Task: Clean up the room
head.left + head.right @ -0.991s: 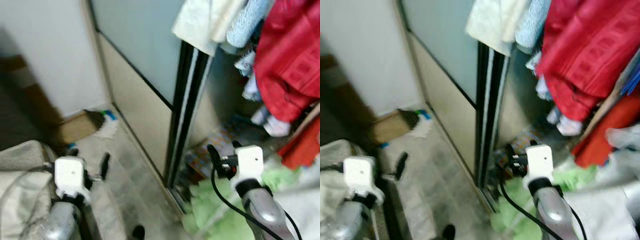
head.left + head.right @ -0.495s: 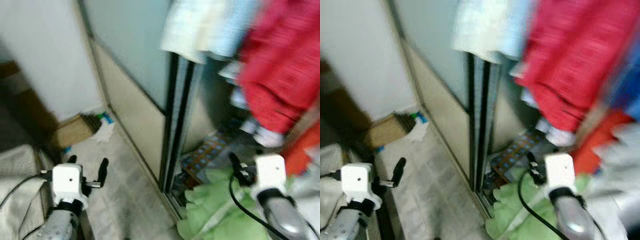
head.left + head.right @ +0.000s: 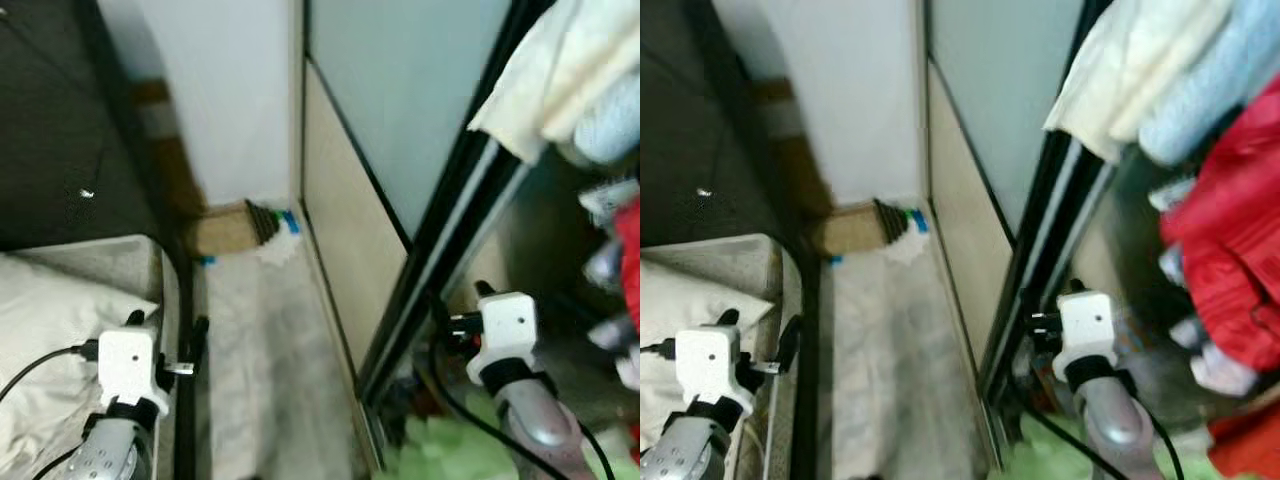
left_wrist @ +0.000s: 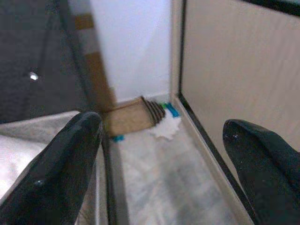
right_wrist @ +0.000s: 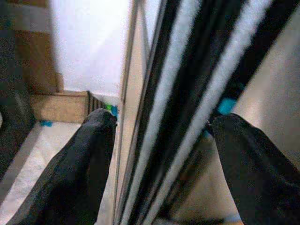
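Note:
At the far end of a narrow floor strip lie a crumpled white paper (image 3: pixel 272 250), a flat cardboard box (image 3: pixel 225 228) and a small blue and green item (image 3: pixel 290 218). A green cloth (image 3: pixel 450 455) lies on the floor at the wardrobe's foot. My left gripper (image 3: pixel 168 325) is held open over the bed's edge, with nothing between its fingers (image 4: pixel 70 159). My right gripper (image 3: pixel 460 300) is open and empty, close to the black door track (image 5: pixel 187 93) of the wardrobe.
A sliding wardrobe door (image 3: pixel 400 100) lines the right side of the floor strip. Cream, blue and red clothes (image 3: pixel 1230 230) hang inside the wardrobe. A bed with a pale pillow (image 3: pixel 50 330) stands on the left, beside a dark panel (image 3: pixel 50 120).
The whole view has swung left and blurred on the way, so the camera moved. More of the bed and dark panel shows. Both grippers have stayed open and empty.

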{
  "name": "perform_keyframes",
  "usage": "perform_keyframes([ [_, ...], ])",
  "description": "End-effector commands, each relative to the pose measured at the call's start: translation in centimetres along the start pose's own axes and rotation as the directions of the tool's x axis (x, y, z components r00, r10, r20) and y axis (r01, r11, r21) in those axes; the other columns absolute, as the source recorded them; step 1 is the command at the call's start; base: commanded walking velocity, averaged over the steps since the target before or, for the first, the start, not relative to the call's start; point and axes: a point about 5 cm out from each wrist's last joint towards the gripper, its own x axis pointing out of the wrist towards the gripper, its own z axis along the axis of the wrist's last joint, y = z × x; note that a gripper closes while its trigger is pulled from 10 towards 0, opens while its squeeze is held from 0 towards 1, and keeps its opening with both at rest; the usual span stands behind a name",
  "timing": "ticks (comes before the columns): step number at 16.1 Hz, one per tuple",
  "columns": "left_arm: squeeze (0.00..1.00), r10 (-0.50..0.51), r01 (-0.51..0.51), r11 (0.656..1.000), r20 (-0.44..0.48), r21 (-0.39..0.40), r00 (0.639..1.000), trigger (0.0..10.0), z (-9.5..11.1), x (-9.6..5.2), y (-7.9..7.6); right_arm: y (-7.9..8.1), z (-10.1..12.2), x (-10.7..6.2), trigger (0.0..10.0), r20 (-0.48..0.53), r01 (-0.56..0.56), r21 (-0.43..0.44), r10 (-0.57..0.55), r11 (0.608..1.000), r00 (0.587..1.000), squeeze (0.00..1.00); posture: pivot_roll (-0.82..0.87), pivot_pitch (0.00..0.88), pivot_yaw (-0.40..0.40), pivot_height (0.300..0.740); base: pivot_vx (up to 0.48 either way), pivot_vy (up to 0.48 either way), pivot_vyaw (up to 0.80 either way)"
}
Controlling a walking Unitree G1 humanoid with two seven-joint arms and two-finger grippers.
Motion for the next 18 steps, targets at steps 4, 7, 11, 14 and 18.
perform_keyframes([
  [4,0.00,-0.010,0.010,1.000,-0.010,0.002,1.000,10.0,-0.17,-0.14,-0.44,-0.45,-0.40,-0.20,10.0,-0.018,0.007,-0.008,-0.008,1.000,1.000,0.00,-0.01,0.098,-0.059,0.740,0.000,0.000,0.80],
  [7,0.00,-0.016,0.016,1.000,-0.008,0.007,1.000,10.0,-0.13,-0.04,-0.54,-0.37,-0.47,-0.22,10.0,-0.021,0.011,0.011,-0.011,1.000,1.000,0.00,-0.01,0.099,-0.060,0.740,0.000,0.000,0.24],
  [11,0.00,-0.019,0.019,1.000,-0.007,0.010,1.000,10.0,-0.09,0.06,-0.61,-0.11,-0.31,0.06,10.0,-0.013,0.007,-0.014,-0.007,1.000,1.000,0.00,-0.01,0.102,-0.059,0.740,0.000,0.000,0.40],
  [14,0.00,-0.021,0.021,1.000,-0.006,0.012,1.000,10.0,-0.05,0.13,-0.63,0.28,-0.34,0.05,10.0,-0.012,-0.002,-0.005,0.002,1.000,1.000,0.00,-0.01,0.105,-0.059,0.740,0.000,0.000,0.80],
  [18,0.00,-0.029,0.030,0.999,-0.008,0.012,1.000,10.0,-0.05,0.16,-0.73,0.10,-0.36,0.11,10.0,-0.014,0.003,0.000,-0.003,1.000,1.000,0.00,-0.01,0.113,-0.058,0.740,0.000,0.000,0.80],
])
